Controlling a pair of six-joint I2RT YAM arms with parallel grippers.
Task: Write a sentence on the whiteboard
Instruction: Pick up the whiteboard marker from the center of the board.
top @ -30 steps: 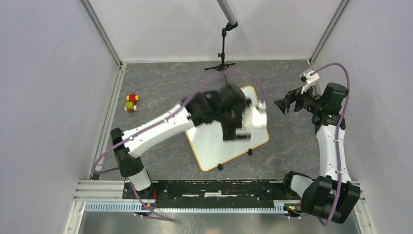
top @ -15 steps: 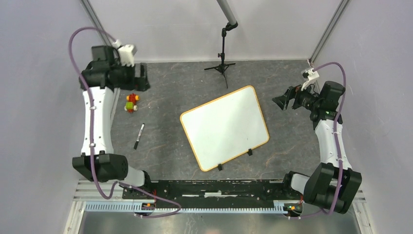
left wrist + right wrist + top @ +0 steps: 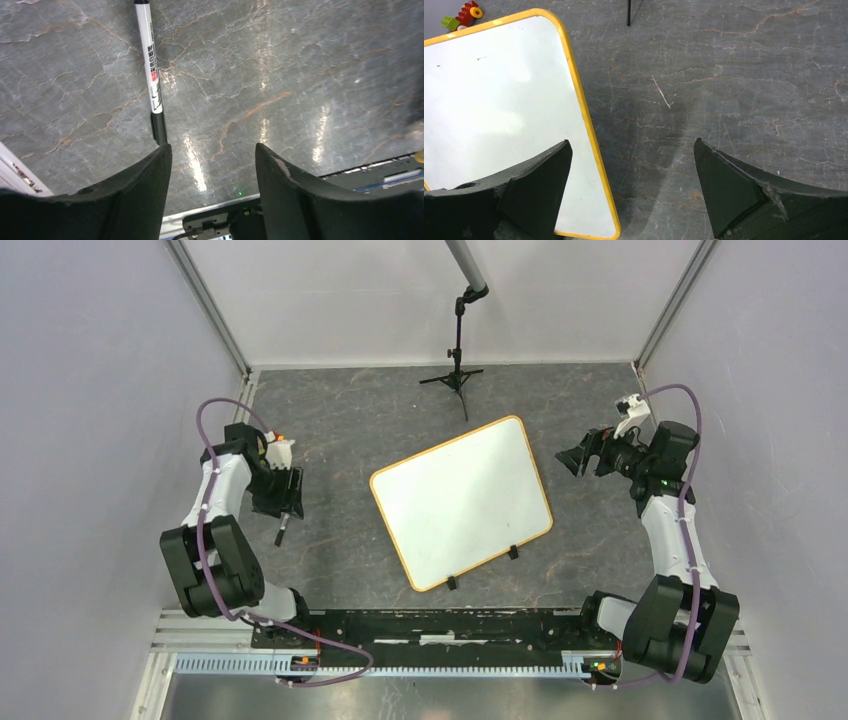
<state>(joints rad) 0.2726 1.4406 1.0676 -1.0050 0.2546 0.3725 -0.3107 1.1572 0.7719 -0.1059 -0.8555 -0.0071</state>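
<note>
We see the marker (image 3: 152, 75) on the bench (image 3: 340, 430), left of the top view, with the left claw (image 3: 212, 146) open just above its dark end. Mid-frame lies the whiteboard (image 3: 460, 502), plain white, and the right claw (image 3: 632, 141) gapes empty beside its edge. Farther back are toy bricks (image 3: 463, 14) and a tripod (image 3: 457, 370).

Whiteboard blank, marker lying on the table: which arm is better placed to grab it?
Left. The left gripper hovers open close to the marker; the right gripper sits across the whiteboard, on its far side.

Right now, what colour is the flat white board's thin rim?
Yellow-orange rim, clearest in right wrist view.
</note>
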